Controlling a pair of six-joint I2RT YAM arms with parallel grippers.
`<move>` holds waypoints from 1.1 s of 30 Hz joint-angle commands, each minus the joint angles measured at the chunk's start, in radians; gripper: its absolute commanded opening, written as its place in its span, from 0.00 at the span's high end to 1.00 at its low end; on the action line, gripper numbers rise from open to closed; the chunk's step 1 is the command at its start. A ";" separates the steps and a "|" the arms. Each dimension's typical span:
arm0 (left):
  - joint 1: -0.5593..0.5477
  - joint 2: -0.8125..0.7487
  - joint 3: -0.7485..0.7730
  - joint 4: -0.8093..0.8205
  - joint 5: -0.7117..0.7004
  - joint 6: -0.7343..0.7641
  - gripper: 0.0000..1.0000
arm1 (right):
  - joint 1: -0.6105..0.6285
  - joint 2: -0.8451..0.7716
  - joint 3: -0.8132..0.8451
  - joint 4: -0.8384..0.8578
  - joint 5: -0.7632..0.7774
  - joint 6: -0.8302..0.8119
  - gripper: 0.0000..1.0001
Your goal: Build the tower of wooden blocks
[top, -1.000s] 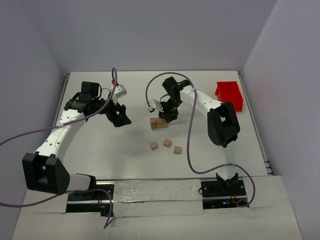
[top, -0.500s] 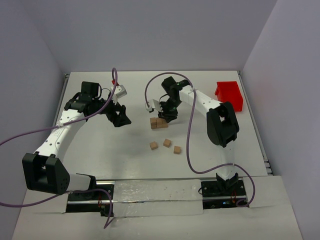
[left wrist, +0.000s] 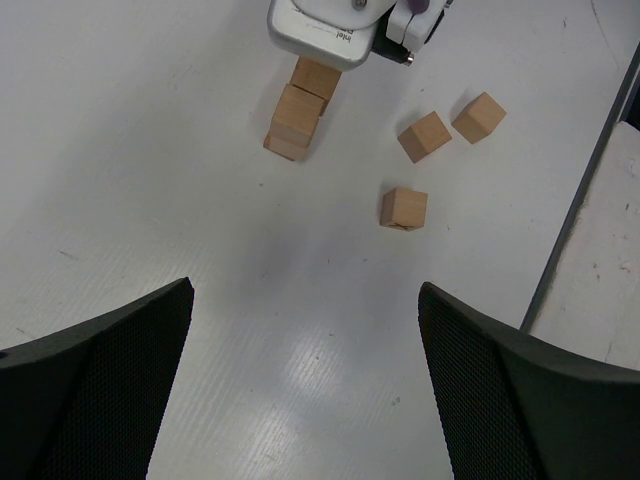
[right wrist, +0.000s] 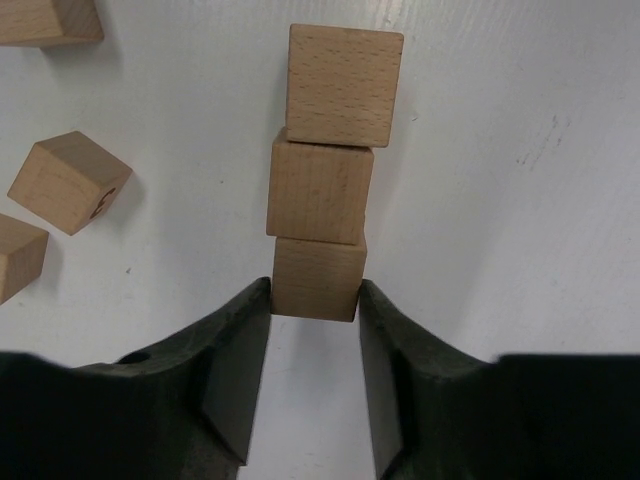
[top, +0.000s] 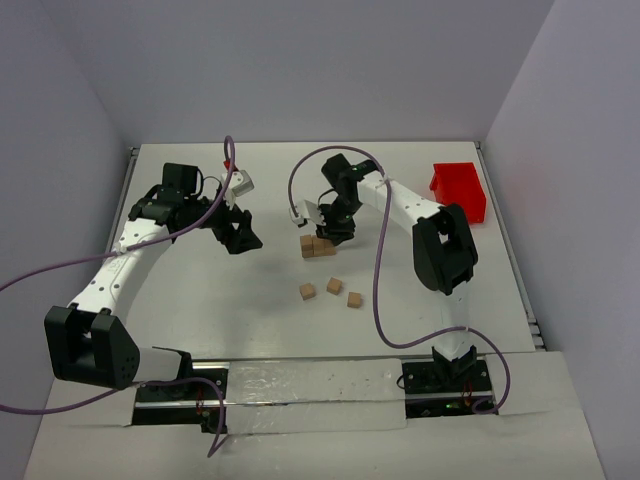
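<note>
Hiding: in the top view the right gripper [top: 335, 228] covers the far part of the tower [top: 318, 247]. In the left wrist view its white housing [left wrist: 325, 25] cuts off the row's far end.
Unclear: whether more cubes lie under the three seen from the right wrist cannot be told.
Tower axis: a row of three cubes, its long axis running straight away from the right fingers [right wrist: 238, 370].
Tower place: mid-table [top: 200, 300], just under the right wrist.
Right gripper: narrow, with pads pressed on both sides of the end cube [right wrist: 316, 279].
Left gripper [left wrist: 305, 290]: spread wide, holding nothing, well apart from the tower.
Loose wood blocks [top: 334, 286]: three lie nearer the arm bases than the tower, apart from one another.
Red bin [top: 458, 190]: at the far right of the table.
</note>
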 commanded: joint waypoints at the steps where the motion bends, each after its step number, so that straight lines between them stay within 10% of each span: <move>1: 0.005 -0.012 0.014 0.005 0.012 0.017 0.01 | 0.014 -0.008 0.026 -0.014 0.005 -0.001 0.40; 8: 0.005 -0.049 -0.007 0.041 -0.012 0.000 0.01 | 0.021 -0.043 0.042 -0.026 -0.021 0.029 0.01; 19: 0.005 -0.152 -0.022 0.216 -0.078 -0.246 0.01 | 0.010 -0.278 0.004 -0.009 0.007 0.112 0.00; 25: -0.020 -0.050 0.053 -0.069 0.119 0.030 0.01 | -0.067 -0.479 -0.122 0.078 0.035 0.200 0.00; 33: -0.335 -0.064 -0.125 0.102 -0.278 0.038 0.04 | -0.265 -0.788 -0.494 0.376 0.076 0.462 0.00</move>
